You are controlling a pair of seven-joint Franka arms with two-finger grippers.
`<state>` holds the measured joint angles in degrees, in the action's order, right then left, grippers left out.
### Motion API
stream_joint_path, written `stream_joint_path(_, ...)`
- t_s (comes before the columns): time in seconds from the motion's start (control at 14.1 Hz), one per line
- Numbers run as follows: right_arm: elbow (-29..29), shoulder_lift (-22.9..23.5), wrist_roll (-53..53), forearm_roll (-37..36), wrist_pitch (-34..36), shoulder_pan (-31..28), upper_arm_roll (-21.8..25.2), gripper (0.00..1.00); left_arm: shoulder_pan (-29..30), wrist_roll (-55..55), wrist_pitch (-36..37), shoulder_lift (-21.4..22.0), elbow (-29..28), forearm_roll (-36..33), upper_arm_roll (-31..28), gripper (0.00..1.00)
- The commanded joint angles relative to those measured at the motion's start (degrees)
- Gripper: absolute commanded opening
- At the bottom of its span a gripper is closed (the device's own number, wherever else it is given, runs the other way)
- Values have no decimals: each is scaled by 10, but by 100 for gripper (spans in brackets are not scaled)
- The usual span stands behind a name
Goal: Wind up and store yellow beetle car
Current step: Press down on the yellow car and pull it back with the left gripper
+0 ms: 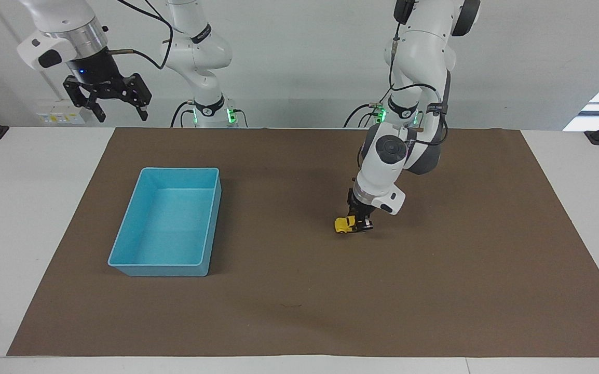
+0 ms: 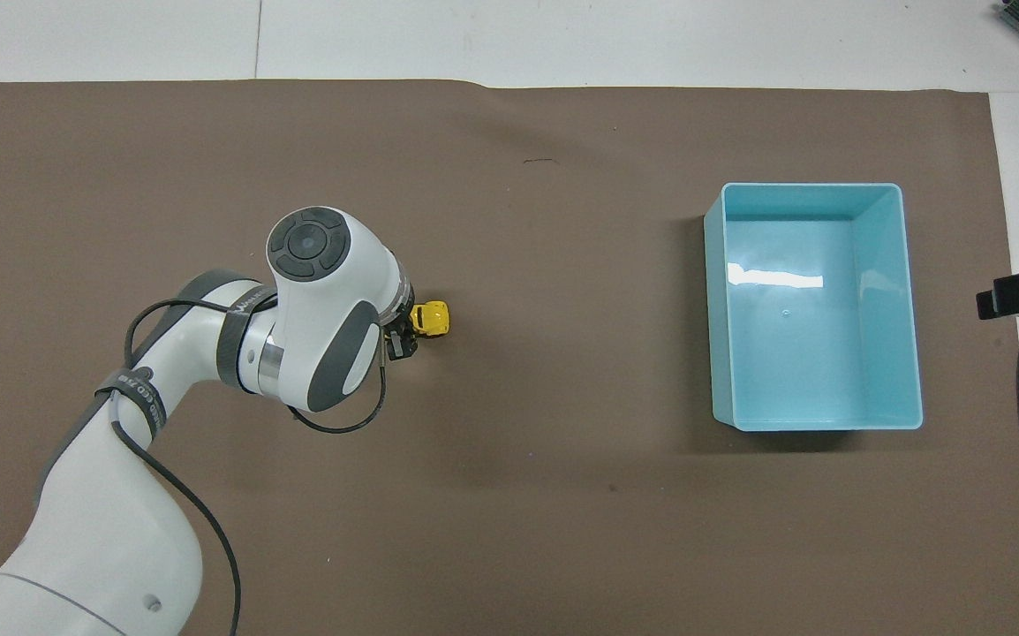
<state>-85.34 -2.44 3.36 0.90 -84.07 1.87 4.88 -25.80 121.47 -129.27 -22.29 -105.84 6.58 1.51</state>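
Left pincer (image 1: pixel 360 224), lowered to the brown mat (image 1: pixel 299 311) on the desk (image 1: pixel 29 208), clamped on the rear part of the yellow toy car (image 1: pixel 343 224). The car sits wheels-down on the mat near the middle of the desk, its free end poking out of the pincer toward the blue bin (image 1: pixel 167 221). In the overhead view the car (image 2: pixel 431 319) shows just past the wrist, with the pincer (image 2: pixel 403 336) mostly hidden beneath it. The car's long axis runs along the desk's length, from the left arm's end toward the right arm's end, so a pull-back stroke to wind it would, by my reading, run along that same line. The bin stands well apart from the car, toward the right arm's end; it holds nothing. The left arm is by far the nearer one to the car. Right pincer (image 1: pixel 108 104) waits raised at its own end, fingers spread apart.
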Motion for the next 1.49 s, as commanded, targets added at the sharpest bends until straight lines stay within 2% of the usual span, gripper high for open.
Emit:
stream_joint_path(0.0,-4,-6,-12,11,-2,-3,-1,100,27,-20,-18,-9,-14,-14,-5,0)
stream_joint_path(0.78,-5,-6,-12,11,-2,-3,-1,100,82,-61,-16,-7,-24,-31,-5,0)
stream_joint_path(1.2,-5,-6,-12,10,-2,-3,-1,100,94,-69,-13,-7,-24,-37,-5,0)
stream_joint_path(1.41,-5,-6,-12,11,-3,-3,0,100,94,-106,-2,-7,-24,-37,-5,0)
